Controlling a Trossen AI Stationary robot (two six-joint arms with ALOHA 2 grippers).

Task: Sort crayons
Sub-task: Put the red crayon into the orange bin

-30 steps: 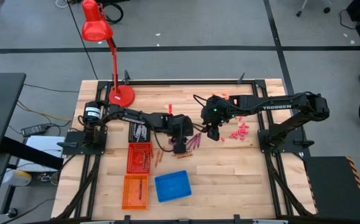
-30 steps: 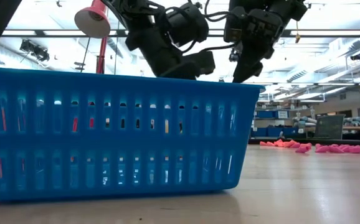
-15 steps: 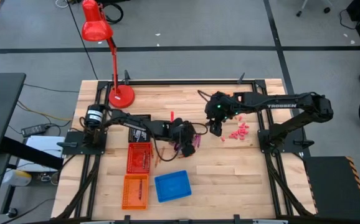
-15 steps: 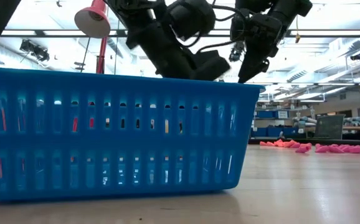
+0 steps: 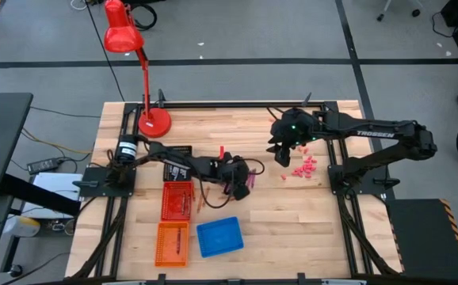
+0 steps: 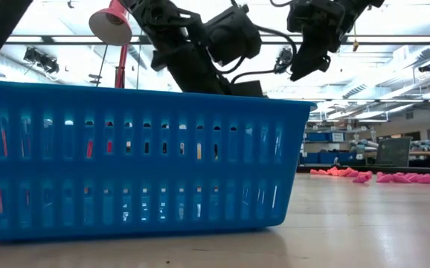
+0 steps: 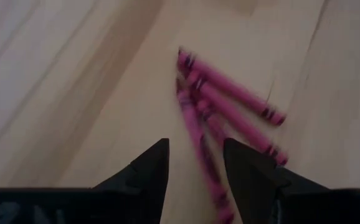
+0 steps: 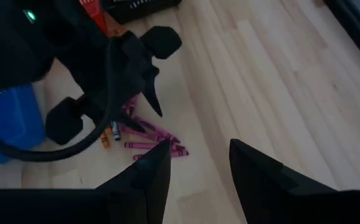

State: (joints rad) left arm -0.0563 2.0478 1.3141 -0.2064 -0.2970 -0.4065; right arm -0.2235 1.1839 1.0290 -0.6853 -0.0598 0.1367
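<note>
A: Why do the left jaws (image 7: 195, 163) stand apart, so low over the table (image 5: 292, 214)?

B: They hold nothing. The pink crayons (image 7: 230, 112) lie on the wood just in front of them, so I judge they are lining up for a pick.

A: And the right jaws (image 8: 195, 163)?

B: Also apart and empty, raised near the pink bits (image 5: 304, 168), probably to give room. The trays (image 5: 177, 200) wait beside the crayons.
</note>
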